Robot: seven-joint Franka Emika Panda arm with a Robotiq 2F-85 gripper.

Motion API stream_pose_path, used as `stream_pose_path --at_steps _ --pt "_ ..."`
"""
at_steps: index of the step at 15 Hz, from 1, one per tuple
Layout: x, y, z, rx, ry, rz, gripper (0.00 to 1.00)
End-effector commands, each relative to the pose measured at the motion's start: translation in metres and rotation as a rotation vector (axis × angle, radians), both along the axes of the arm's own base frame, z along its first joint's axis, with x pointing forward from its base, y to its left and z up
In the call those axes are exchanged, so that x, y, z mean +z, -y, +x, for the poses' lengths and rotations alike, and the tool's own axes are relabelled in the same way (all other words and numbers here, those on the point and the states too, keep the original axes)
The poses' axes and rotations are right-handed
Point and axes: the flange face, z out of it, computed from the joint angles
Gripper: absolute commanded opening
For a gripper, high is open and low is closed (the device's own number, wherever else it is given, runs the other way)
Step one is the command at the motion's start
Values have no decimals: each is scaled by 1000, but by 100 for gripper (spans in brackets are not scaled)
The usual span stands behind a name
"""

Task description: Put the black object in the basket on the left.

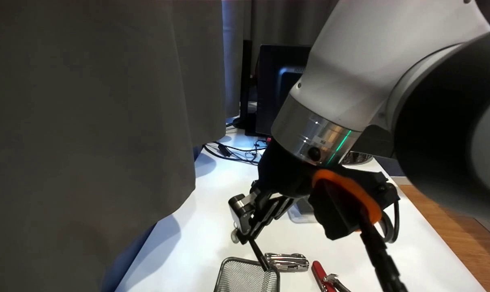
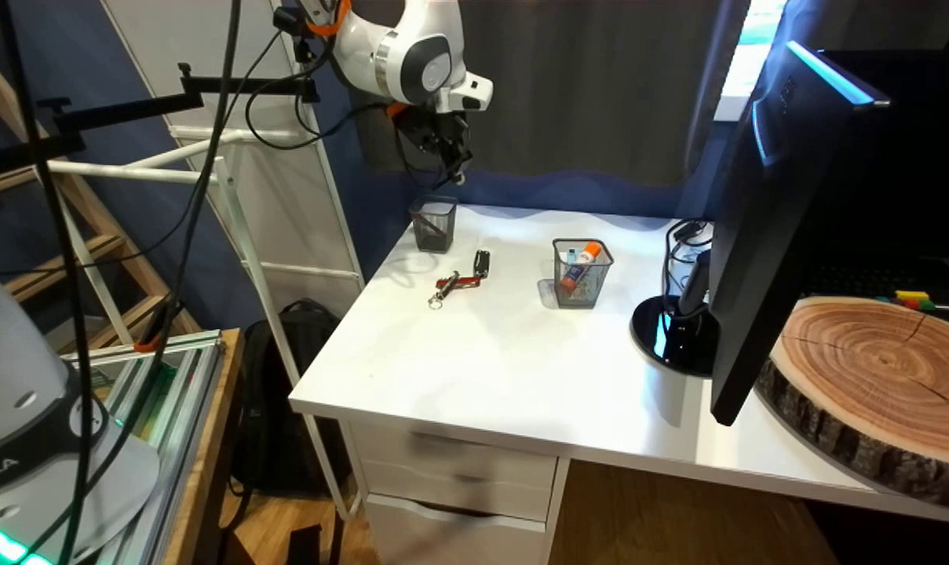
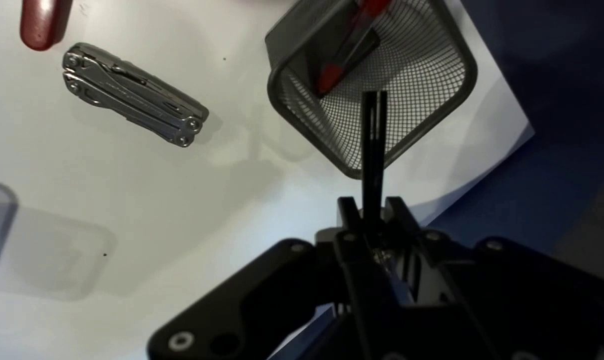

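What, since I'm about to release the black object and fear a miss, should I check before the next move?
1. Grip: ok; the gripper holds the black object.
2. Destination: ok; in an exterior view the gripper is nearer the basket than the mesh container.
3. Fully over the basket: not ok; in the wrist view only part of the object overlaps it.
4. Height above the basket: cannot tell.
5. Room inside: ok; bare mesh shows beside the red-ended item.
6. Multi-tool: ok; lies apart from the basket.
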Motion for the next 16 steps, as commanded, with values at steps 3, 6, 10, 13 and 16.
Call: stream_pose_path --at_steps 3,6,10,13,16 --pt "-4 -27 4 103 -60 -15 44" --pt "1 -19 7 89 -84 -84 63" --pt "18 26 35 -99 -48 -83 92" --pt "28 105 52 -269 -30 -82 100" --pt "23 104 73 -248 -21 -89 100"
